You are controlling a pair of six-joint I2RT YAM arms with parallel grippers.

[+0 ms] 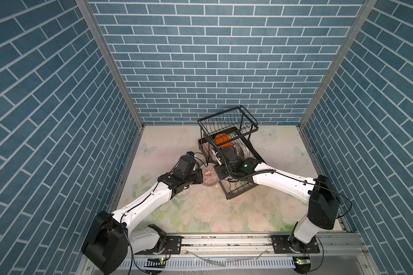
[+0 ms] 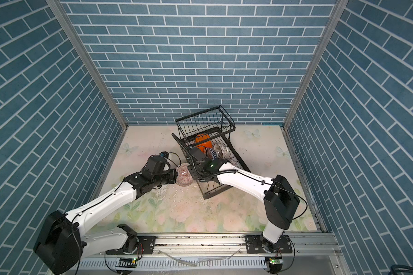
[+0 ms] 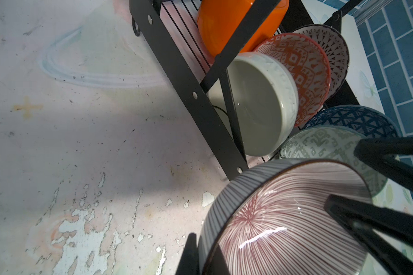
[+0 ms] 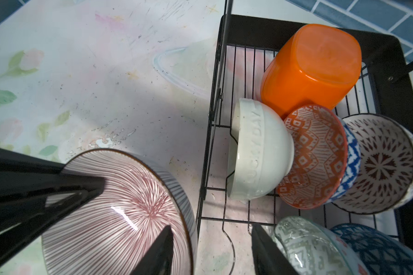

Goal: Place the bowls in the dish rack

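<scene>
Bowls: seven are visible. Six sit in the lower tray of the black wire two-tier dish rack (image 4: 260,31), which stands toward the back of the floral-print tabletop (image 4: 105,83). Under the raised basket, the plain orange rounded-square bowl (image 4: 312,69) lies tipped with its base showing. Next to it the plain cream bowl (image 4: 260,152) with embossed lettering stands on edge. Behind it, in a nested row, come the orange-red patterned bowl (image 4: 317,154) with its blue-and-white zigzag outside (image 4: 352,162), and the white bowl with brown starburst pattern (image 4: 382,164). Nearer the arms, the grey-green patterned bowl (image 4: 312,250) and the dark blue lattice bowl (image 4: 377,252) sit side by side, touching.

The seventh, the round red-striped ceramic bowl (image 4: 119,212), is outside the rack, just beside its long side rail, and tilted. In both top views it lies between the two grippers.

Left gripper (image 3: 200,257): closed on this bowl's rim, one finger inside and one outside.

Right gripper (image 4: 210,226): partly open, astride the opposite rim. One finger is inside the bowl. The other hangs over the tray beside the grey-green patterned bowl, with a clear gap to the striped bowl's wall. Whether the inner finger touches the bowl cannot be told
</scene>
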